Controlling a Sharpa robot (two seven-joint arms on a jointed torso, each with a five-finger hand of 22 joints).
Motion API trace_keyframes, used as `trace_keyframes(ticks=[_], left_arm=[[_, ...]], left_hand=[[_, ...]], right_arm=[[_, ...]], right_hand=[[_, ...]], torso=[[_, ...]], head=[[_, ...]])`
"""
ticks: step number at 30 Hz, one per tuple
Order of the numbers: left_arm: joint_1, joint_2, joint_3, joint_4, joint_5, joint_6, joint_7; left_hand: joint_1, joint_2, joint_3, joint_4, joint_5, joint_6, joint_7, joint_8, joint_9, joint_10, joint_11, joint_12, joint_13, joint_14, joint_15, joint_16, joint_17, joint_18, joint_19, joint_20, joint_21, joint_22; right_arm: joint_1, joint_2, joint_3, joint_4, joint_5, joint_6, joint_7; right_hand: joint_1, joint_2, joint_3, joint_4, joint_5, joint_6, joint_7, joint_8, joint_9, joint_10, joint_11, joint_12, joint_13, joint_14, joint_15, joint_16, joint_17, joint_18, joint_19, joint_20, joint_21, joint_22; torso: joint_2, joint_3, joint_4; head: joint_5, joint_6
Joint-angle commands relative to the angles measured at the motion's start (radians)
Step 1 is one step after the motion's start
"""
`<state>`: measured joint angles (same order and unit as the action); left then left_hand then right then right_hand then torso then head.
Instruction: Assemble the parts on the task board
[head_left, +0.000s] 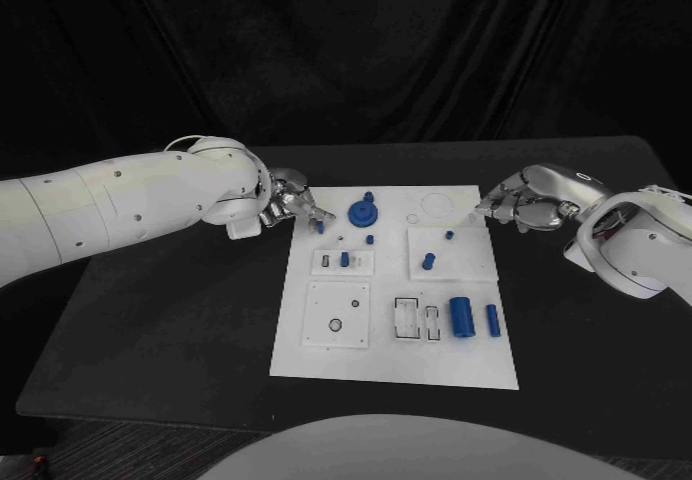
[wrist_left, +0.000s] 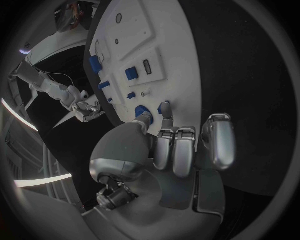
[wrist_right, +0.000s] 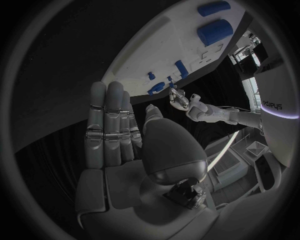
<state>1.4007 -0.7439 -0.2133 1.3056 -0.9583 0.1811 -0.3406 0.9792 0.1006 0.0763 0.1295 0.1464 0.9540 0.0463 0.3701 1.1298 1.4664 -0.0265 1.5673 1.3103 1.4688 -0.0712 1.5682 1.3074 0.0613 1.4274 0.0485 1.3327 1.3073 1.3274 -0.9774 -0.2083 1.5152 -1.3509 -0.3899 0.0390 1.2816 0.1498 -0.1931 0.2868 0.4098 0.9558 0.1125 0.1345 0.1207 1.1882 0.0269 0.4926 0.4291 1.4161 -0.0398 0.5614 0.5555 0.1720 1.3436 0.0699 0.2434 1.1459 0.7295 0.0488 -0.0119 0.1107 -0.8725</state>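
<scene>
The white task board lies in the middle of the black table. At its far end a round blue part stands near a small blue peg. My left hand hovers at the board's far left corner. Its fingers are curled right by that peg and the round part, and nothing sits between them. My right hand is at the far right corner, off the board, with its palm flat and empty. Two blue cylinders lie at the board's near right.
More small blue pegs stand in white blocks across the board's middle. A white block with a hole sits at the near left. Bare black table surrounds the board on all sides, and a dark curtain hangs behind.
</scene>
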Motion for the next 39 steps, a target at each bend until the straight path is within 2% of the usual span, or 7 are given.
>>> trace_keyframes(ticks=[1,17,21,25,30,33,39], left_arm=[[-0.003,0.004,0.001,-0.003,0.007,0.018,0.006],[-0.008,0.007,0.001,-0.014,0.007,0.015,0.008],[-0.009,0.008,0.001,-0.015,0.007,0.015,0.009],[-0.009,0.007,0.001,-0.015,0.007,0.013,0.011],[-0.010,0.004,0.001,-0.014,0.007,0.012,0.013],[-0.010,0.001,0.001,-0.011,0.007,0.011,0.015],[-0.010,-0.007,0.001,-0.004,0.007,0.007,0.018]], left_hand=[[0.013,0.003,0.002,-0.007,0.008,-0.008,-0.002,-0.007,-0.002,0.103,0.007,0.002,0.259,0.102,0.007,0.003,0.263,-0.003,-0.010,0.000,-0.008,0.185],[0.041,0.009,0.029,-0.043,0.067,-0.039,0.008,-0.035,-0.011,0.076,0.017,-0.025,0.237,0.102,0.017,0.003,0.263,0.005,-0.038,0.010,-0.049,0.174],[0.054,0.014,0.055,-0.061,0.065,-0.042,0.007,-0.039,-0.013,0.073,0.017,-0.028,0.235,0.102,0.018,0.003,0.263,0.007,-0.042,0.011,-0.055,0.173],[0.058,0.009,0.091,-0.081,0.119,-0.045,0.007,-0.045,-0.016,0.070,0.017,-0.031,0.233,0.102,0.018,0.003,0.263,0.008,-0.045,0.012,-0.060,0.172],[0.051,-0.009,0.183,-0.120,0.177,-0.046,0.008,-0.057,-0.026,0.065,0.017,-0.035,0.230,0.102,0.018,0.003,0.263,0.009,-0.048,0.011,-0.065,0.171],[0.027,-0.034,0.277,-0.152,0.229,-0.038,0.008,-0.065,-0.038,0.065,0.017,-0.035,0.229,0.102,0.018,0.003,0.263,0.009,-0.048,0.011,-0.066,0.171],[-0.009,-0.070,0.433,-0.215,0.272,-0.029,0.007,-0.058,-0.034,0.064,0.015,-0.036,0.228,0.102,0.016,0.003,0.263,0.008,-0.046,0.009,-0.065,0.172]], right_arm=[[-0.003,-0.001,0.001,0.002,-0.001,-0.008,-0.002],[-0.003,-0.002,0.001,0.003,-0.001,-0.007,-0.002],[-0.003,-0.002,0.001,0.003,-0.001,-0.007,-0.003],[-0.003,-0.003,0.001,0.003,-0.001,-0.006,-0.004],[-0.003,-0.003,0.001,0.003,-0.001,-0.005,-0.005],[-0.003,-0.003,0.001,0.002,-0.001,-0.005,-0.006],[-0.003,-0.002,0.001,0.002,-0.001,-0.004,-0.007]], right_hand=[[0.008,0.005,-0.004,-0.002,0.005,0.006,-0.002,0.004,0.001,0.009,-0.001,-0.004,-0.001,0.007,-0.002,-0.005,-0.001,0.011,0.006,-0.004,-0.006,-0.001],[0.017,0.003,-0.002,-0.004,0.011,0.007,-0.002,0.004,0.001,0.010,-0.001,-0.009,-0.003,0.012,-0.002,-0.010,-0.004,0.010,0.008,-0.004,-0.011,-0.005],[0.019,0.003,-0.002,-0.004,0.013,0.007,-0.002,0.004,0.001,0.010,-0.001,-0.010,-0.004,0.013,-0.002,-0.011,-0.004,0.010,0.009,-0.004,-0.012,-0.005],[0.022,0.002,-0.001,-0.004,0.016,0.007,-0.002,0.003,0.001,0.010,-0.001,-0.012,-0.004,0.014,-0.002,-0.012,-0.005,0.010,0.010,-0.004,-0.013,-0.006],[0.027,0.002,0.001,-0.005,0.021,0.006,-0.001,0.003,0.001,0.010,-0.001,-0.014,-0.005,0.015,-0.002,-0.015,-0.006,0.010,0.011,-0.004,-0.016,-0.008],[0.028,0.002,0.001,-0.005,0.022,0.006,-0.001,0.002,0.001,0.010,-0.001,-0.015,-0.006,0.016,-0.002,-0.016,-0.007,0.010,0.012,-0.004,-0.016,-0.009],[0.032,0.002,0.003,-0.005,0.026,0.005,-0.001,0.002,0.000,0.010,-0.001,-0.017,-0.006,0.017,-0.002,-0.017,-0.008,0.010,0.012,-0.004,-0.018,-0.010]], torso=[[0.000,-0.0002,0.0000],[0.000,0.0000,0.0002],[0.000,0.0001,0.0004],[0.000,0.0002,0.0003],[0.000,0.0004,0.0007],[0.000,0.0004,0.0011],[0.000,-0.0002,0.0009]], head=[[0.001,0.000],[-0.001,0.000],[-0.002,0.000],[-0.002,0.000],[-0.003,0.000],[-0.003,0.000],[-0.002,0.000]])
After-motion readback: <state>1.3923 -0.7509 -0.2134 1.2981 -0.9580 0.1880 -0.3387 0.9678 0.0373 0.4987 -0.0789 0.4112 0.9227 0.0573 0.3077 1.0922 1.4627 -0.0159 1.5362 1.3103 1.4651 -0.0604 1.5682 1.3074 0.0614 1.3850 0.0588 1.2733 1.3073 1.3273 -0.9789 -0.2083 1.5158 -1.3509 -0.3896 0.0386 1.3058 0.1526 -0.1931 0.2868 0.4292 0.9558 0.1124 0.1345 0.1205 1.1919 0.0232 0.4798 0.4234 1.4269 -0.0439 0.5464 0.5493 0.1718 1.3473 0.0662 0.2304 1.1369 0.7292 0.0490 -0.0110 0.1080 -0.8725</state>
